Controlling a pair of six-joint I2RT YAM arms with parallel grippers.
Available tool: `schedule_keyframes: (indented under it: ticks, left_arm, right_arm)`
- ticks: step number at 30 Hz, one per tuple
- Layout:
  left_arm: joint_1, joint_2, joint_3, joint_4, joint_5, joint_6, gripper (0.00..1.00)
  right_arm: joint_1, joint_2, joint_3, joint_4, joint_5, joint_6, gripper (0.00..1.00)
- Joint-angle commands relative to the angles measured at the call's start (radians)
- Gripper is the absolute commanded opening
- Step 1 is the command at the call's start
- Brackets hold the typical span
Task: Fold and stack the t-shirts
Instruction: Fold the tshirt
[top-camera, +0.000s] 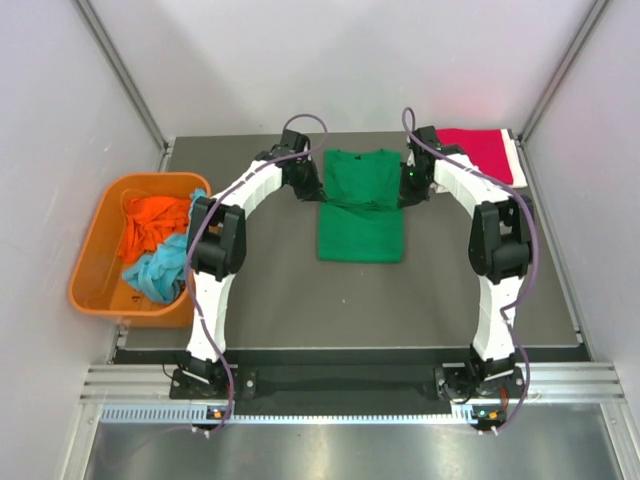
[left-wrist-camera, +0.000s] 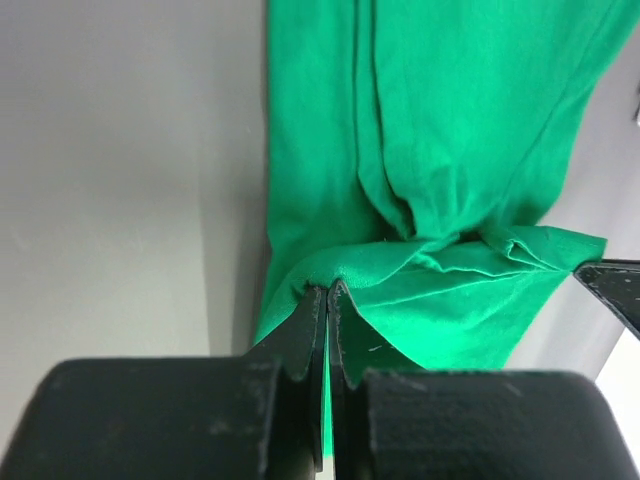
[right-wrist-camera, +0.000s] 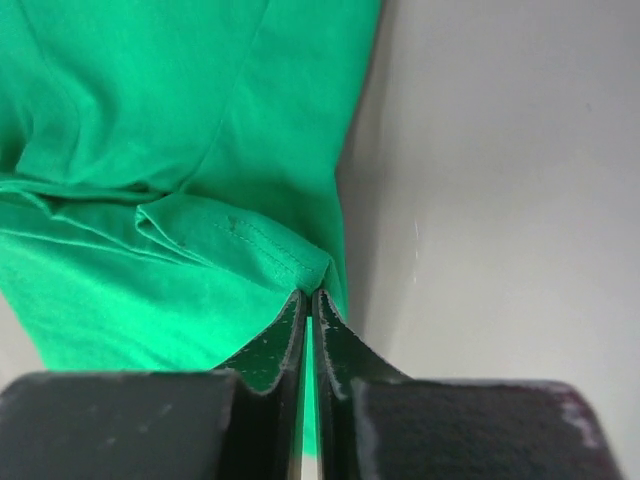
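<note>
1. Left pincer is pinched tight on the green t-shirt, gripping a gathered fold at the shirt's left edge.
2. Right pincer is clamped the same way on the shirt's right edge, with cloth bunched just ahead of its tips.
3. That shirt lies mid-counter, spanning between both pincers.
4. A crimson t-shirt lies at the far right corner.
5. An orange t-shirt and a light blue t-shirt sit crumpled in the orange tub on the left.

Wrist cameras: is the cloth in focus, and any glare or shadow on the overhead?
Left wrist: green shirt sharp, left gripper close and slightly soft, bottom-right corner washed out. Right wrist: hem stitching crisp, right gripper softer. Top view: even light, faint shadows beneath arms, no glare on cloth.
</note>
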Motion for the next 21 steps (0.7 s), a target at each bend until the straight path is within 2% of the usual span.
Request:
schedule_keyframes:
  ticks: [1, 2, 3, 4, 6, 7, 9, 11, 12, 13, 14, 16, 18, 21]
  left_arm:
    - [0.019, 0.022, 0.048, 0.076, -0.021, 0.007, 0.01]
    - [0.022, 0.029, 0.059, 0.08, -0.01, 0.005, 0.03]
    - [0.023, 0.044, 0.068, 0.079, -0.006, 0.007, 0.14]
    - [0.031, 0.052, 0.083, 0.064, 0.002, 0.015, 0.18]
    - [0.046, 0.052, 0.129, 0.036, 0.005, 0.038, 0.32]
    - [0.063, 0.041, 0.137, 0.027, -0.001, 0.057, 0.35]
    - [0.077, -0.023, 0.108, 0.03, -0.01, 0.082, 0.39]
    - [0.072, -0.08, 0.022, 0.049, -0.013, 0.119, 0.38]
    - [0.063, -0.14, -0.025, 0.069, 0.02, 0.123, 0.33]
    - [0.056, -0.172, -0.14, 0.107, 0.042, 0.124, 0.29]
    - [0.049, -0.203, -0.197, 0.202, 0.069, 0.119, 0.25]
    - [0.023, -0.266, -0.324, 0.285, 0.144, 0.099, 0.2]
    - [-0.009, -0.266, -0.337, 0.304, 0.18, 0.111, 0.19]
    - [-0.041, -0.223, -0.3, 0.274, 0.146, 0.133, 0.18]
  right_arm:
    - [-0.015, 0.042, 0.058, 0.05, -0.018, -0.031, 0.05]
    - [-0.016, 0.051, 0.076, 0.051, -0.012, -0.031, 0.08]
    - [-0.018, 0.074, 0.094, 0.045, -0.006, -0.031, 0.11]
    - [-0.025, 0.085, 0.113, 0.039, 0.009, -0.031, 0.19]
    - [-0.03, 0.101, 0.188, 0.004, 0.037, -0.037, 0.29]
    - [-0.036, 0.093, 0.214, 0.001, 0.055, -0.04, 0.35]
    - [-0.035, 0.038, 0.205, -0.005, 0.046, -0.062, 0.38]
    - [-0.03, -0.014, 0.119, 0.011, -0.015, -0.077, 0.4]
    - [-0.027, -0.066, 0.078, 0.017, -0.023, -0.074, 0.4]
    - [-0.025, -0.086, -0.006, 0.027, -0.036, -0.074, 0.37]
    - [-0.024, -0.108, -0.046, 0.062, -0.058, -0.074, 0.34]
    - [-0.024, -0.149, -0.127, 0.088, -0.115, -0.074, 0.24]
    - [-0.024, -0.151, -0.139, 0.088, -0.147, -0.08, 0.2]
    - [-0.024, -0.142, -0.154, 0.11, -0.161, -0.083, 0.17]
